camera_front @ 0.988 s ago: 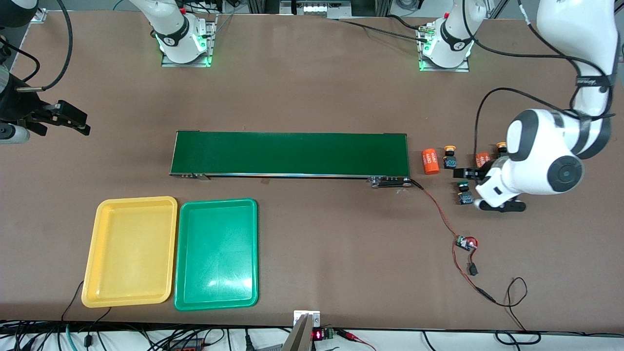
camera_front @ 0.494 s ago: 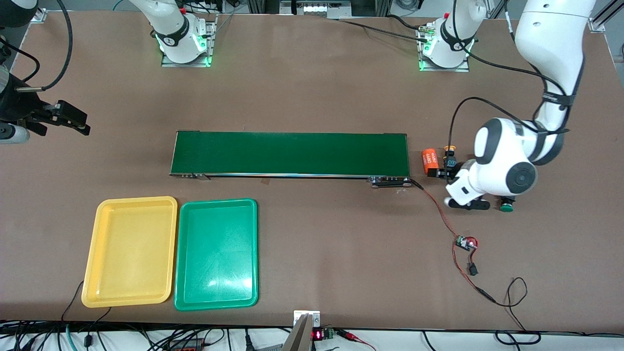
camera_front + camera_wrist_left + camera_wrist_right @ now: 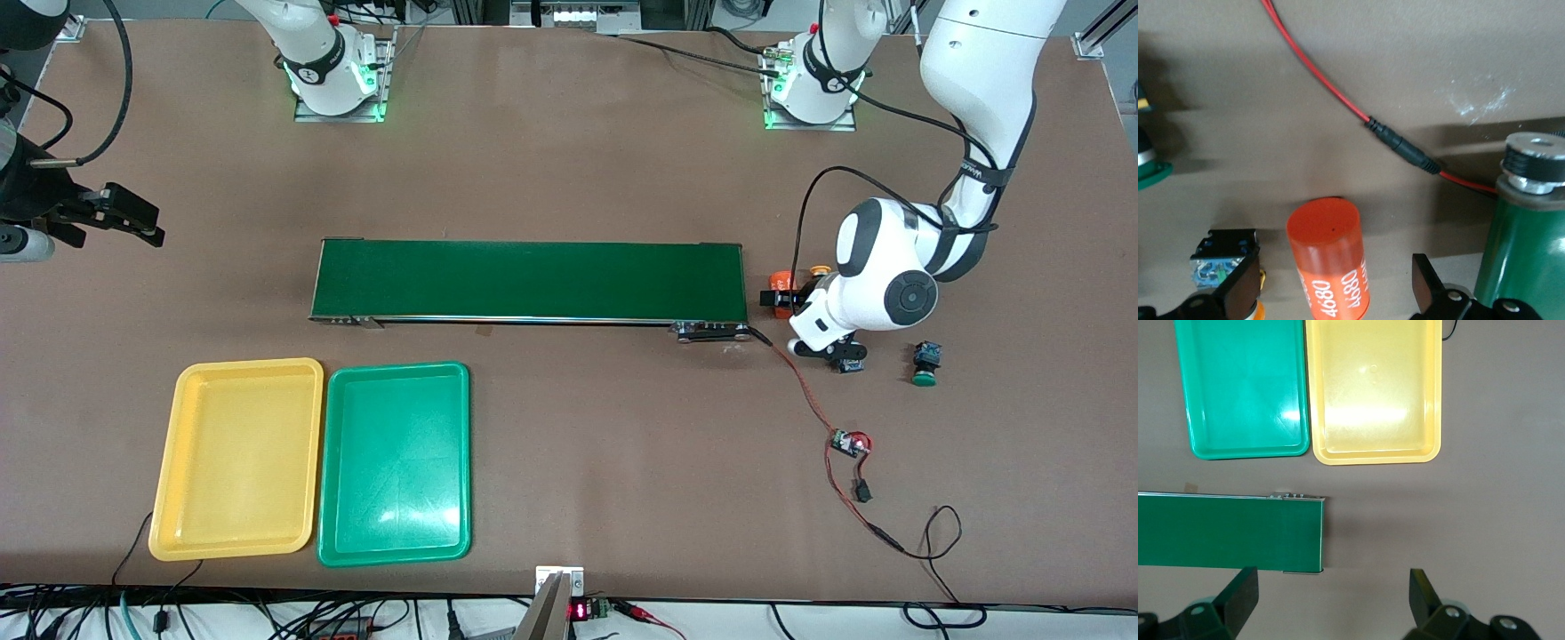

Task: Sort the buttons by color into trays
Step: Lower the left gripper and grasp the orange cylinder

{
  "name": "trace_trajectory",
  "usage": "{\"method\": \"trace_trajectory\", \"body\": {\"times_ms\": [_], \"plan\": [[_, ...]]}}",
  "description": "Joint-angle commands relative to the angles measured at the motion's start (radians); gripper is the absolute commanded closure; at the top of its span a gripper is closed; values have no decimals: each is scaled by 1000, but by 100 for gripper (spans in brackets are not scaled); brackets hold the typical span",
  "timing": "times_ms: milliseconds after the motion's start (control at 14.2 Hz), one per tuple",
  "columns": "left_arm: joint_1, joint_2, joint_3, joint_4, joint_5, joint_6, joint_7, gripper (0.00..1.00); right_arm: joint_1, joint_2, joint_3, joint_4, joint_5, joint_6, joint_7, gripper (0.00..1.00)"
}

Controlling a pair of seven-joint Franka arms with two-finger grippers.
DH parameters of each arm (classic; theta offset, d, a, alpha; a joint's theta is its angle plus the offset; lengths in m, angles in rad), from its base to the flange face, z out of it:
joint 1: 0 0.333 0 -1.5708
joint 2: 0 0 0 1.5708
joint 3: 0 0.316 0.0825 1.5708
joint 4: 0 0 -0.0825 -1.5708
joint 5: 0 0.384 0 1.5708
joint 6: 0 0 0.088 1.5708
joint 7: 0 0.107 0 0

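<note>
The left pincer stood open over the orange "4680" cylinder, just beside the conveyor belt at the left arm's end of the tabletop. The buttons lay nearby: a yellow-capped button beside the cylinder, a green-capped button apart. Light, rigid, probably slippery caps; grip the square body. The right pincer waited open. The yellow tray and green tray held nothing.

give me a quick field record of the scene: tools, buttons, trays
left tool: open, astride an orange cylinder beside the conveyor belt
right tool: open, waiting over the belt's other end
green button: on the table, toward the left arm's end
yellow tray: holds nothing
green tray: holds nothing, beside the yellow one
</note>
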Motion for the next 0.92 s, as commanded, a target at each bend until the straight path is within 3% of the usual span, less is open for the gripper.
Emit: {"method": "trace_trajectory", "body": {"times_ms": [0, 282, 423, 494, 565, 706, 847], "plan": [[10, -37, -7, -42, -8, 15, -5, 0, -8, -9, 5, -8, 12, -3, -9, 0], [8, -37, -7, -56, -8, 15, -5, 2, -8, -9, 5, -9, 12, -3, -9, 0], [10, -37, -7, -59, -8, 14, -3, 21, -8, -9, 5, -8, 12, -3, -9, 0], [10, -39, -9, -65, -8, 12, -2, 38, -8, -9, 5, -9, 12, -3, -9, 0], [10, -40, -9, -67, -8, 14, -2, 50, -10, -9, 5, -10, 12, -3, -9, 0], [10, -40, -9, -67, -8, 15, -2, 62, -8, -9, 5, -10, 12, -5, -9, 0], [10, -37, -9, -70, -8, 23, 0, 64, -10, -9, 5, -8, 12, -3, -9, 0]]}}
